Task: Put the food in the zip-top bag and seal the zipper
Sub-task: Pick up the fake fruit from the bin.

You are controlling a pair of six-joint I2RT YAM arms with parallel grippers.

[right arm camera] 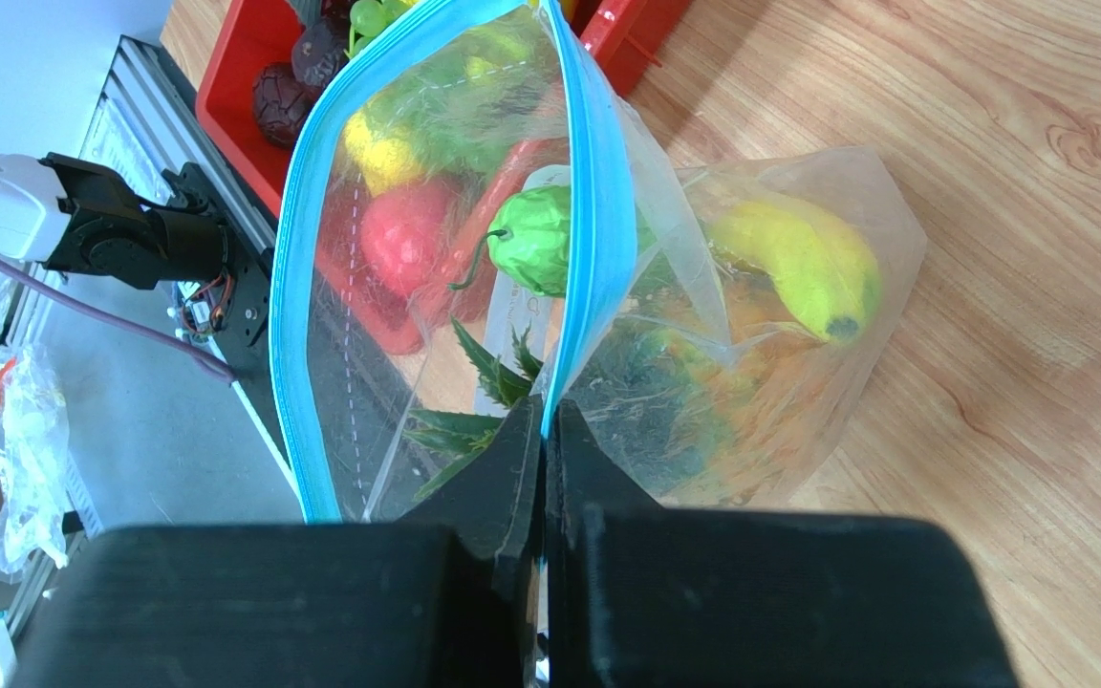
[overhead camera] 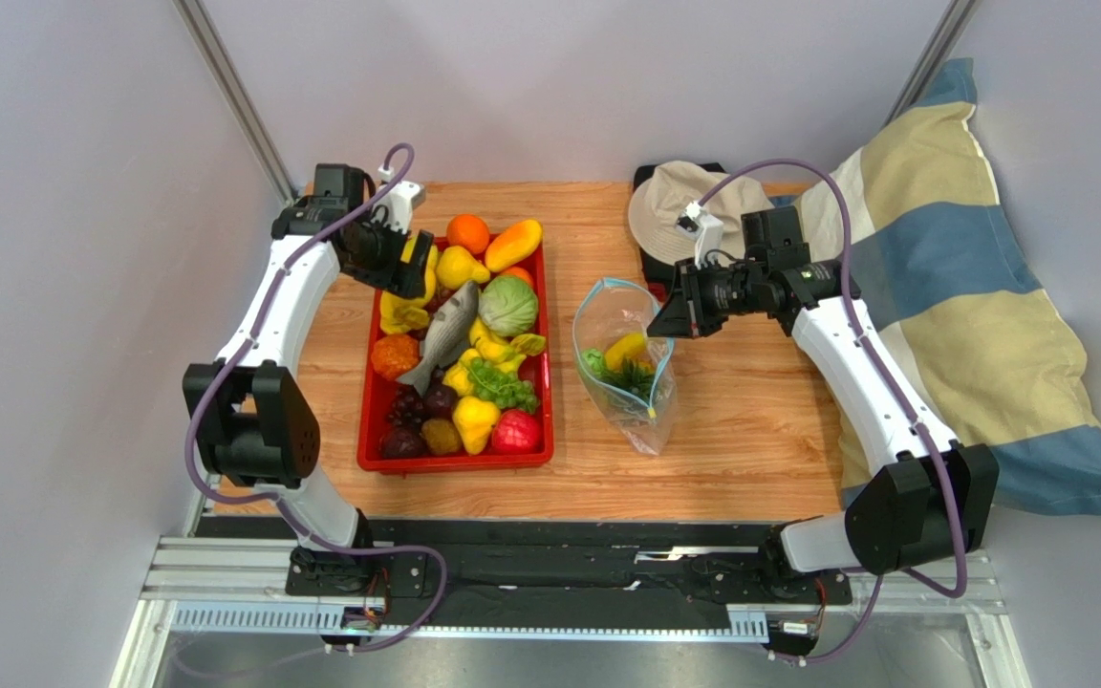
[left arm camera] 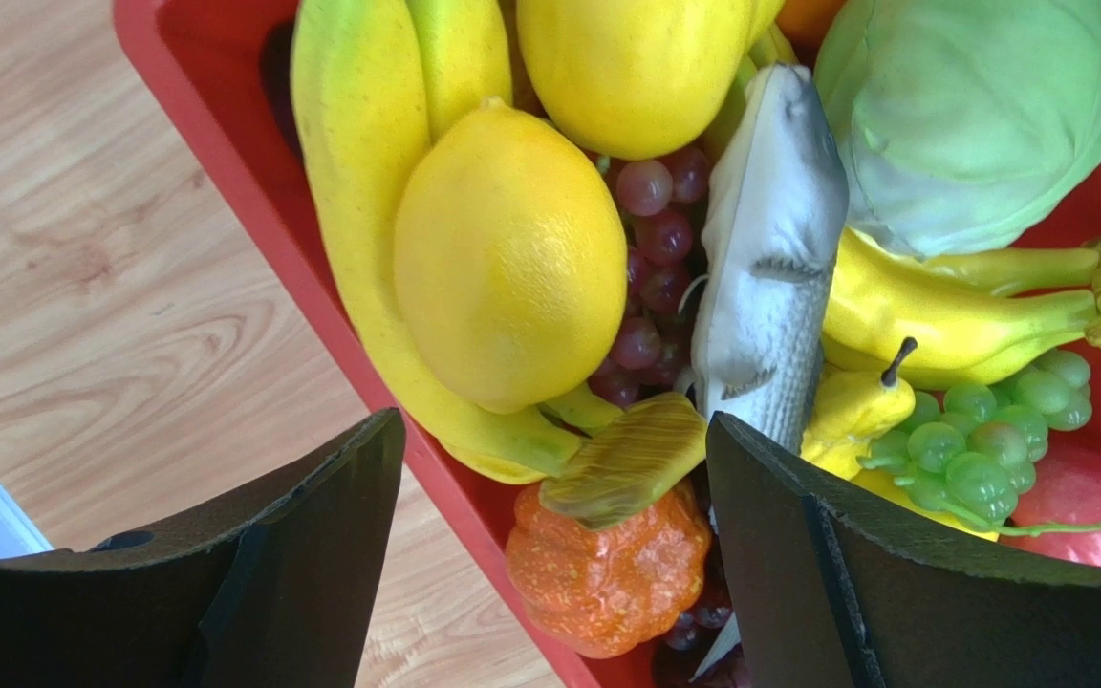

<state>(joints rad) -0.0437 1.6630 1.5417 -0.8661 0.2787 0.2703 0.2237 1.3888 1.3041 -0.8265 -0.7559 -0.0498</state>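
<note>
Underneath everything, wooden table (overhead camera: 743,445). At 3 o'clock, off its edge, striped pillow (overhead camera: 944,287), no part in the job.

At 9 o'clock of the table's middle, red tray (overhead camera: 367,430), packed with the food (overhead camera: 463,359) and set within the left arm's reach, likely for short swings to the drop.

At 3 o'clock of the tray, clear of it, the zip-top bag (overhead camera: 631,366), standing upright, mouth gaping upward. Held so by the right gripper (right arm camera: 542,423): jaws pressed together, pinching one lip of the bag at the rim, presumably to keep the mouth lifted and wide for drops from above.

At 12 o'clock of the bag, tan hat (overhead camera: 674,208), unused.

Over the tray's 12 o'clock end, the left gripper (left arm camera: 555,423): jaws spread wide, holding nothing, pointing down at the pile, seemingly lining up a pick.

Just below it, lemon (left arm camera: 509,258) resting on bananas (left arm camera: 355,172). At 3 o'clock of the lemon, grey fish (left arm camera: 772,244); at 2 o'clock, green cabbage (left arm camera: 973,115).

Already inside the bag: yellow piece (right arm camera: 801,265) and something orange with green leaves (right arm camera: 686,402). Most of the food not yet moved.

Smallest, the zipper (right arm camera: 592,215): blue strip round the mouth, parted, unsealed, sensibly so during loading.
</note>
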